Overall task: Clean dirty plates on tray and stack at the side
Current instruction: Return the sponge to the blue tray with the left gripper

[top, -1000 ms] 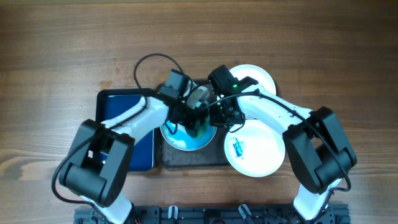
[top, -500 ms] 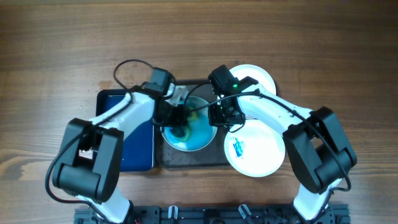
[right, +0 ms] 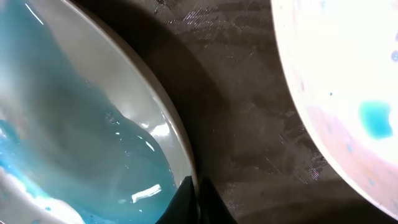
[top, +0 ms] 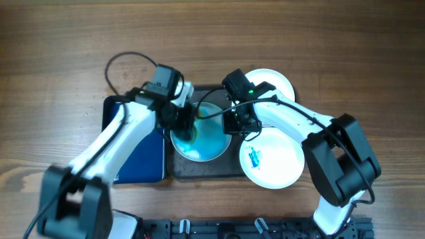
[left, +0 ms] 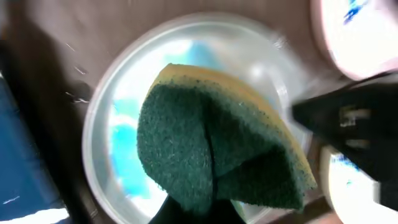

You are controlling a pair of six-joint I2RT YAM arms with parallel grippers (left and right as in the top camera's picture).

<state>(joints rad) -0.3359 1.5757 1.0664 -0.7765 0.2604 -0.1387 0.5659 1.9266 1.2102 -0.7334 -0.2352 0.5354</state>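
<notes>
A plate smeared with a blue film lies on the dark tray. My left gripper is shut on a green and yellow sponge, which it holds above the left part of that plate. My right gripper is shut on the plate's right rim, with the thin fingertips either side of it. A second plate with a blue scribble overhangs the tray's right end. A third, white plate lies behind it.
A deep-blue rectangular tray lies just left of the dark tray, partly under my left arm. Bare wooden table surrounds everything. In the right wrist view, dark tray surface shows between the two plates.
My left gripper has lifted the sponge and moved it over the blue-filmed plate from its middle toward its left side, and the arm has swung left. My right gripper has stayed on the rim.
</notes>
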